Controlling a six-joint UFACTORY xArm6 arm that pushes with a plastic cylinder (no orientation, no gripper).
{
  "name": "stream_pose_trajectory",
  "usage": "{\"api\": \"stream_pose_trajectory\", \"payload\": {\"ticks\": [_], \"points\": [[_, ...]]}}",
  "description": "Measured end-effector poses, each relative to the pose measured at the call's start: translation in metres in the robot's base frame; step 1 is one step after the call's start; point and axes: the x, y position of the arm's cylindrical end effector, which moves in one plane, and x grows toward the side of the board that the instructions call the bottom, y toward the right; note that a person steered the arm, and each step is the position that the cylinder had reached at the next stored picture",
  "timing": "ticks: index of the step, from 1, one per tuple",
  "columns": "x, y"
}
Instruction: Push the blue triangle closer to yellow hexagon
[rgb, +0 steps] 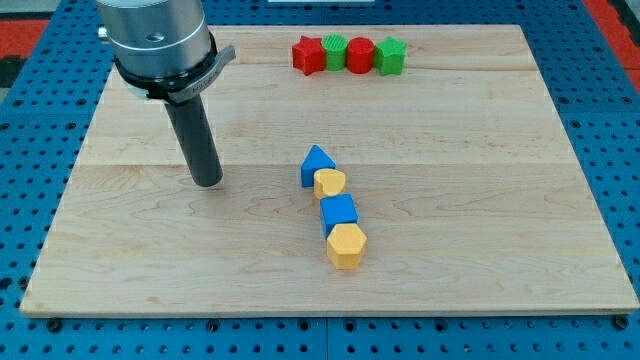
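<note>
The blue triangle (316, 163) lies near the board's middle, touching a yellow heart-shaped block (330, 183) just below it. Below those sit a blue cube (338, 212) and the yellow hexagon (346, 246), the four forming a slanted column. My tip (207, 182) rests on the board to the view's left of the blue triangle, well apart from it, roughly level with the yellow heart.
A row of blocks stands at the view's top: a red star (309, 55), a green block (334, 48), a red cylinder (360, 54) and a green block (390, 56). The wooden board (500, 200) lies on a blue pegboard table.
</note>
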Motion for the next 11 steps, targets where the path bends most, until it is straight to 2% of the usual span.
{"api": "stream_pose_trajectory", "payload": {"ticks": [2,3,5,7,8,9,10,11], "points": [[-0.093,0.000],[-0.119,-0.036],[-0.043,-0.036],[-0.011,0.081],[-0.012,0.144],[-0.014,0.183],[-0.040,0.168],[-0.054,0.189]]}}
